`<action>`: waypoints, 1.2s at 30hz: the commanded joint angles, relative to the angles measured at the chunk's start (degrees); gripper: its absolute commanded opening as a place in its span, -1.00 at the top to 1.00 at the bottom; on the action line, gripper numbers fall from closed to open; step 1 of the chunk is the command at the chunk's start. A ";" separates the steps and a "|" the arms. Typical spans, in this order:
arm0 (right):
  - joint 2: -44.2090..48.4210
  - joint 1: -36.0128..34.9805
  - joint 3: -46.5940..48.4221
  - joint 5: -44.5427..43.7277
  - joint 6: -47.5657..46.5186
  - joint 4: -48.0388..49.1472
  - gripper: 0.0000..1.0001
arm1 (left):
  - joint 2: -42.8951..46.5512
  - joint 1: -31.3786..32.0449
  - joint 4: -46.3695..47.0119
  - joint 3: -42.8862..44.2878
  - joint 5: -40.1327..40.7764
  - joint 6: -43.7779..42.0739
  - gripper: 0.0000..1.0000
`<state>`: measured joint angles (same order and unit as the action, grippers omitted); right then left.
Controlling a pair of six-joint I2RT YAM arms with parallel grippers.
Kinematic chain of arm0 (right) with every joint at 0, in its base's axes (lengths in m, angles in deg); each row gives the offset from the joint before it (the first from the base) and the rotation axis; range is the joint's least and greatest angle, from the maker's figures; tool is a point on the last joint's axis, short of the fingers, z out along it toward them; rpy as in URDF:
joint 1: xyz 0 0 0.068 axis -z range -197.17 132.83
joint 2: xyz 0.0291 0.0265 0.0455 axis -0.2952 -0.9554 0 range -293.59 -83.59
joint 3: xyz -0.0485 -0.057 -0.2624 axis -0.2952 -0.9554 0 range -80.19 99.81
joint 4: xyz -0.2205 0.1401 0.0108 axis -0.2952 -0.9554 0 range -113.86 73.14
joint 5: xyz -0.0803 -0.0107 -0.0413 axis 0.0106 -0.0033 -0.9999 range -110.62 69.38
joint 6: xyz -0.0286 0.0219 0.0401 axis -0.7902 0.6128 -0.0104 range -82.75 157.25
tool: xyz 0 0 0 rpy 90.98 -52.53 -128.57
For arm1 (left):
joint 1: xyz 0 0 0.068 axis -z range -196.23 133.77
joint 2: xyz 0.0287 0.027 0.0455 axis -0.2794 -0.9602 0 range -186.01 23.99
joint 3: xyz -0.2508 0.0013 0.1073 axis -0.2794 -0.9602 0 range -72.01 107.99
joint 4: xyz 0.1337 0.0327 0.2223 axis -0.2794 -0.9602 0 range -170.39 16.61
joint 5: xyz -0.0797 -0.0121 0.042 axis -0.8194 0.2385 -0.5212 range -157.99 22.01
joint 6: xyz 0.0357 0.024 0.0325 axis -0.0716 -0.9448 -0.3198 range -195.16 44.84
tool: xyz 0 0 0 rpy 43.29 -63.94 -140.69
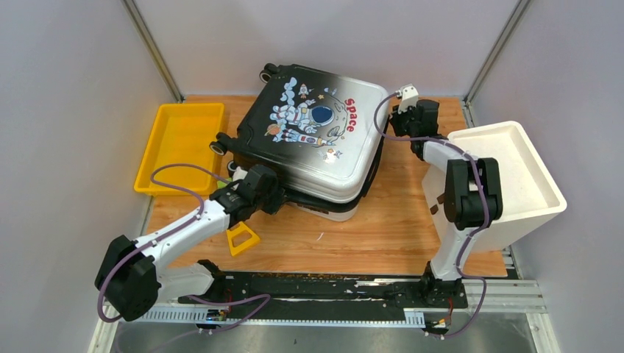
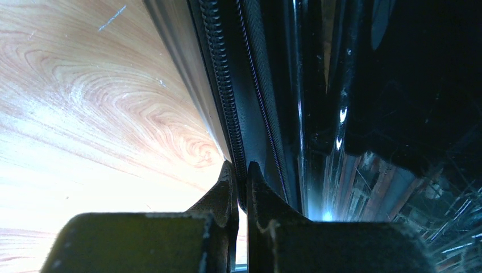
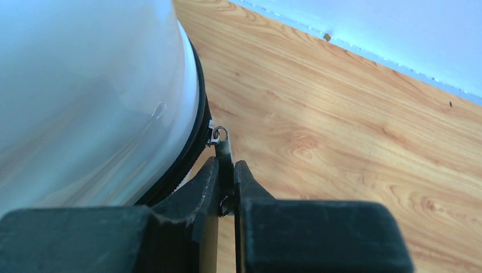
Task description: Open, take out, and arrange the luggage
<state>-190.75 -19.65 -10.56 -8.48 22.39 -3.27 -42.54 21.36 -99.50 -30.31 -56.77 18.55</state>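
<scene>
Item: right jaws, which I am holding clamped on the zipper pull at the white far-right edge of the luggage.

Item: left jaws, closed to a sliver against the zipper track at the near-left corner; whether they are pinching anything, I cannot tell.

The luggage is lying flat in the middle of the surface, its upper shell sitting slightly askew. I am judging unzipping under way, with opening, unpacking and arranging not yet done.
</scene>
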 commanded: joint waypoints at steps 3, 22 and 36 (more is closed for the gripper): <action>-3.96 8.28 7.83 -7.71 -0.52 20.60 1.00 | -0.75 -0.43 -13.43 -0.32 4.39 -10.89 1.00; -17.95 9.48 18.98 2.18 2.42 30.46 1.00 | 1.61 -0.44 -14.58 -1.07 7.76 -14.65 1.00; -21.13 10.43 23.75 7.65 0.43 34.49 0.99 | 2.07 -0.39 -11.51 2.08 8.04 -21.74 1.00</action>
<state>-212.95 -16.07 6.40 16.55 26.18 17.62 -42.89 21.12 -97.82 -29.79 -53.73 10.05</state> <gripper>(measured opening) 0.095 0.030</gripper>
